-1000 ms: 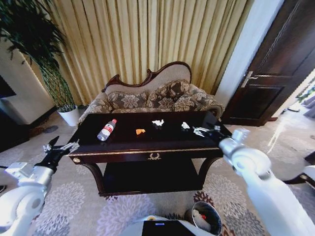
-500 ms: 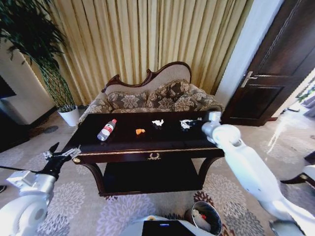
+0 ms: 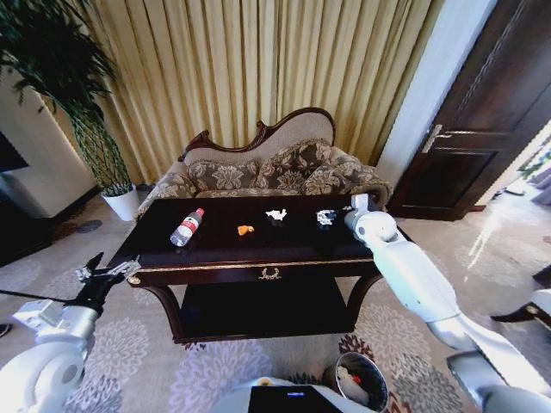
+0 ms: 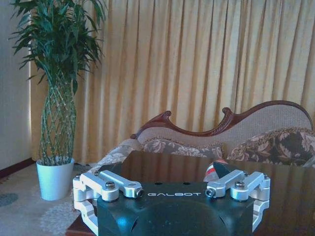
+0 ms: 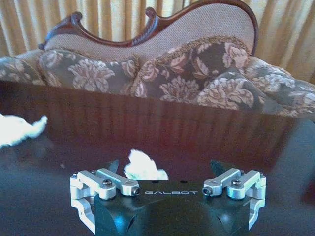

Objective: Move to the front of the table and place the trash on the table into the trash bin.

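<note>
I face the table [image 3: 215, 251]; the trash bin [image 3: 362, 381] stands on the floor below. My right gripper [image 5: 165, 169], jaws apart, hovers at a white scrap [image 5: 142, 166]: light, soft, crushable, so I pinch its bulk. My left gripper [image 4: 171, 183], open, idles off the table's left corner.

The robot wore glossy white rounded arm shells, and each gripper, left gripper [image 4: 172, 189] and right gripper [image 5: 170, 184], had a black "GALBOT"-marked body with silver, screw-fastened finger links.
</note>
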`<state>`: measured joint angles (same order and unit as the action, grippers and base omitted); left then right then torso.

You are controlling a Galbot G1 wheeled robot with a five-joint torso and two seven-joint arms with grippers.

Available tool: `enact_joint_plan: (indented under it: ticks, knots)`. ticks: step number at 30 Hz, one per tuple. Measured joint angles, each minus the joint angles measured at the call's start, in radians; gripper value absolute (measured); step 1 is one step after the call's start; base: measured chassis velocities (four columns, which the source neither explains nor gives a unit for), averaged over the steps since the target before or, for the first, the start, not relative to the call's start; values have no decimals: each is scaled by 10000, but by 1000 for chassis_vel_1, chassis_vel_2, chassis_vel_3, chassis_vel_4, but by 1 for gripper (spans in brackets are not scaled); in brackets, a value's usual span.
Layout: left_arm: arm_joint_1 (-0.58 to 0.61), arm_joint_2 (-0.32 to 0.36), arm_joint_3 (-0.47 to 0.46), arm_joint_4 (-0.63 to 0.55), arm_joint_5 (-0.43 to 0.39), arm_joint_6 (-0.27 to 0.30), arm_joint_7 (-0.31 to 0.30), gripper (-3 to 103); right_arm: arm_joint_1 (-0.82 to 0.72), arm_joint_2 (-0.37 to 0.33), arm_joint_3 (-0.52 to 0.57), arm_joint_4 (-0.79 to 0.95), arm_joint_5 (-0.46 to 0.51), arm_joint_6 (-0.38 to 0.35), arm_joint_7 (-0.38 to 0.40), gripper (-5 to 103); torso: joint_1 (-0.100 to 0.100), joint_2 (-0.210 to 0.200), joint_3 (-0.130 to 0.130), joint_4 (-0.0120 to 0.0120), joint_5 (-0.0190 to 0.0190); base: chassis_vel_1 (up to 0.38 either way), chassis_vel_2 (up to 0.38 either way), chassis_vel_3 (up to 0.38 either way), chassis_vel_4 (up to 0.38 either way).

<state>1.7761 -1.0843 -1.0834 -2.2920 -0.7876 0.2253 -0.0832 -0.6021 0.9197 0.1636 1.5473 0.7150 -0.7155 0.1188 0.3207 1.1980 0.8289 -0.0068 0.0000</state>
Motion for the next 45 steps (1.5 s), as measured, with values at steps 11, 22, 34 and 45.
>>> enact_joint_plan:
  ticks: [11,22,34,45]
  knots:
    - [-216,-252,308,-128,33,13,10,100,-507,265,206,-196,-373,151,0,100,0,0,-1,3,-1,0,0,0,0]
    - [-140,-440,303,-253,149,14,48,100,-567,303,329,9,-267,149,0,82,-1,1,0,4,0,0,0,0,0]
    - [-96,-460,313,-386,234,11,99,100,-798,296,518,107,-211,220,0,38,-1,1,0,3,1,0,0,0,0]
    - [-61,-514,289,-435,234,-1,99,100,-904,288,673,286,-156,235,0,1,-1,0,0,3,1,0,0,0,0]
